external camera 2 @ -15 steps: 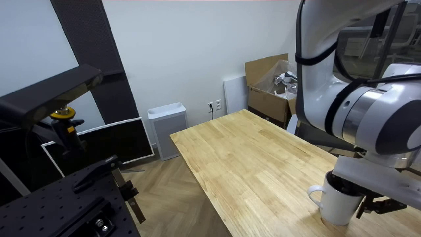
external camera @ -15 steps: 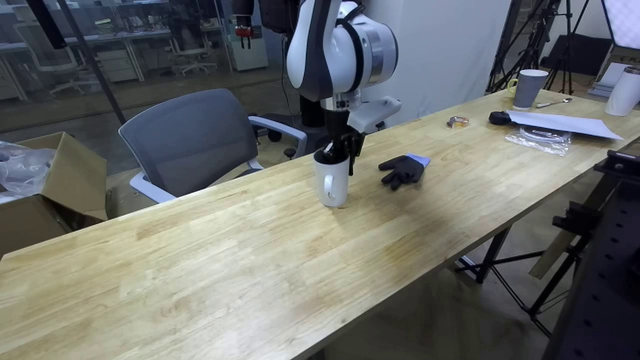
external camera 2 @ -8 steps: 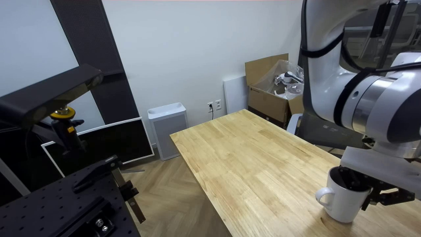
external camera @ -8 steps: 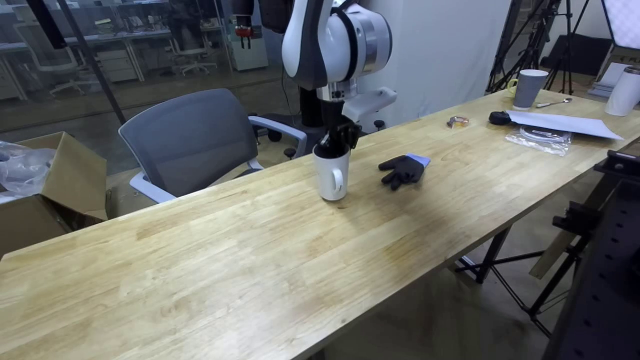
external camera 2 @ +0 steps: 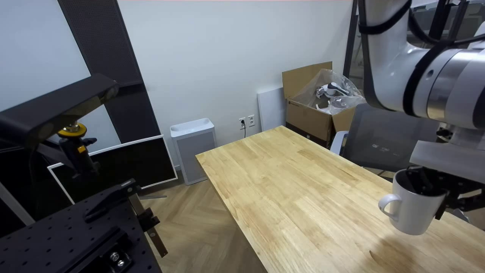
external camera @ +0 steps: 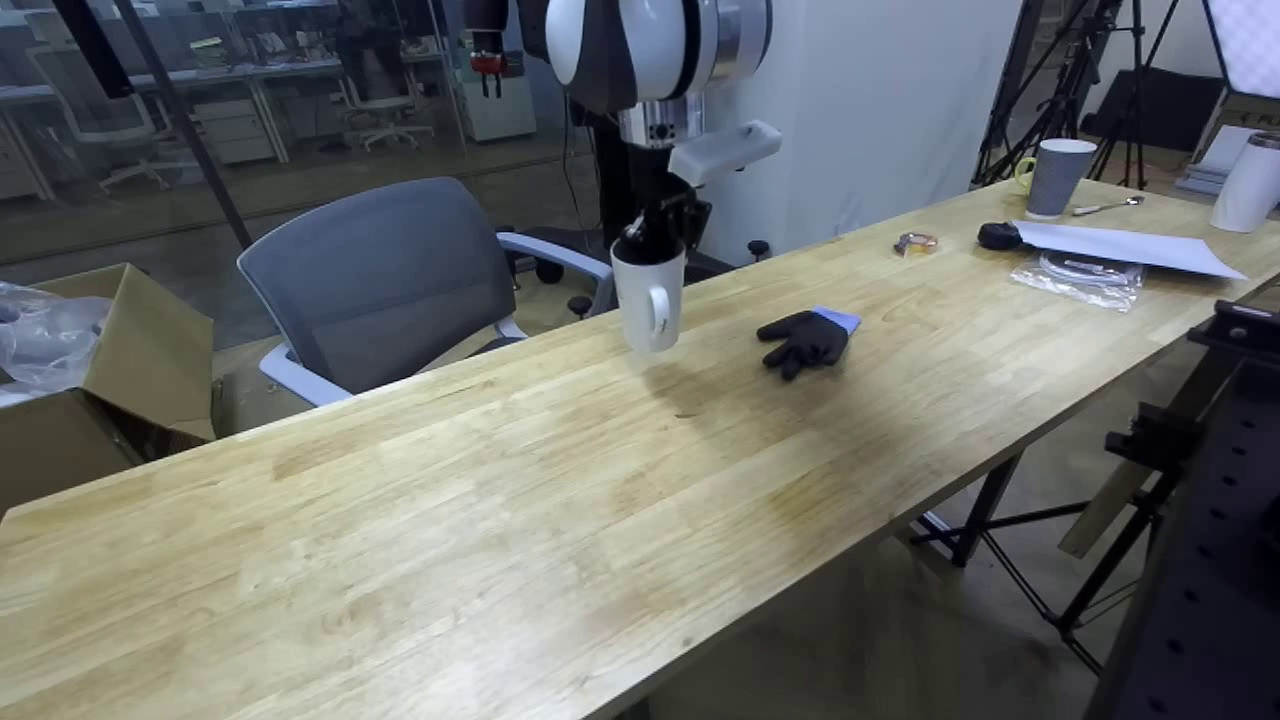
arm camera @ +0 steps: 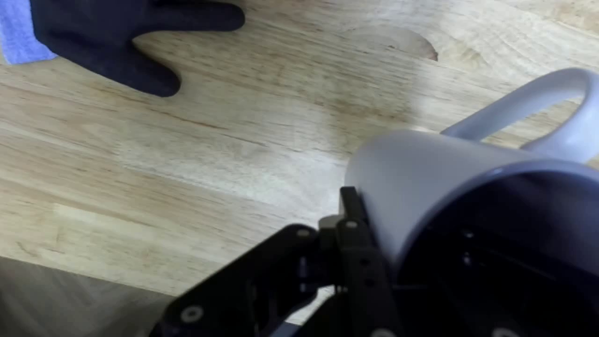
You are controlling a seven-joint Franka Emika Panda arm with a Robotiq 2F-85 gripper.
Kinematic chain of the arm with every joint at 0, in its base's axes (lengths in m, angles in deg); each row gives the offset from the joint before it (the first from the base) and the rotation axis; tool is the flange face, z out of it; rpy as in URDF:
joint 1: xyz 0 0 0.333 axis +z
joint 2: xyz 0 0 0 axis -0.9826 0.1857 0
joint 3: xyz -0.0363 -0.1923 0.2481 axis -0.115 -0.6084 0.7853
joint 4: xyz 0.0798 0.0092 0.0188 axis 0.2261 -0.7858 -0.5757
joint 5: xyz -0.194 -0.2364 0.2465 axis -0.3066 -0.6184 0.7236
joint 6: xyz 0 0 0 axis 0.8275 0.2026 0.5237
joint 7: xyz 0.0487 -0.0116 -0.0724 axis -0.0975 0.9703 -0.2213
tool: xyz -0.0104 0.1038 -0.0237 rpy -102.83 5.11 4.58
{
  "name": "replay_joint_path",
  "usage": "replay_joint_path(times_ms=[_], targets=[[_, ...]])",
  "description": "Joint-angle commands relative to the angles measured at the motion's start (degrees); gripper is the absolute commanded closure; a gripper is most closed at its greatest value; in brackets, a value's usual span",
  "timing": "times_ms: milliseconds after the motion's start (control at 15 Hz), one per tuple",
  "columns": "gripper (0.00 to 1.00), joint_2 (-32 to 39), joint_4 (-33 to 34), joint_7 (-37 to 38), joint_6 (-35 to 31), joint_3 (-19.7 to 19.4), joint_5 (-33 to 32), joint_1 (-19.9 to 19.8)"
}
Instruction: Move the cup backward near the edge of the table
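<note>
While one gripper [arm camera: 398, 217] clamps one white cup [external camera: 645, 308], seemingly clear of one table [external camera: 480, 500], one glove [external camera: 806, 340] lies nearby.

Pale glare on the tabletop [external camera: 400, 560], soft shadow beneath the mug [external camera 2: 413, 213], near-black dimness inside it.

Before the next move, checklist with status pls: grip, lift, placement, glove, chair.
1. Grip: ok. Gripper straddles the cup wall, one jaw inside, one outside.
2. Inner jaw contact: cannot tell. Hidden in the cup's dark inside.
3. Lift: ok. Cup hangs above the table in both exterior views, with a gap over its shadow.
4. Placement by edge: not ok. Cup is in the air, not yet set down.
5. Glove: ok. Flat on the table, apart from the cup.
6. Chair clearance: cannot tell. It stands beyond the edge; depth unclear.
</note>
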Motion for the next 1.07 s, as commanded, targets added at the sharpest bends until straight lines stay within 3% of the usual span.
replay_joint_path(times_ms=[0, 533, 1000], targets=[[0.98, -2.89, -0.03, 1.71, 3.54, 0.13, -0.39, 0.21], [0.98, -4.24, -2.92, 2.51, 6.21, 0.27, -0.19, 1.37], [0.98, -7.52, -11.91, 5.45, 4.66, -0.96, -0.17, 1.99]])
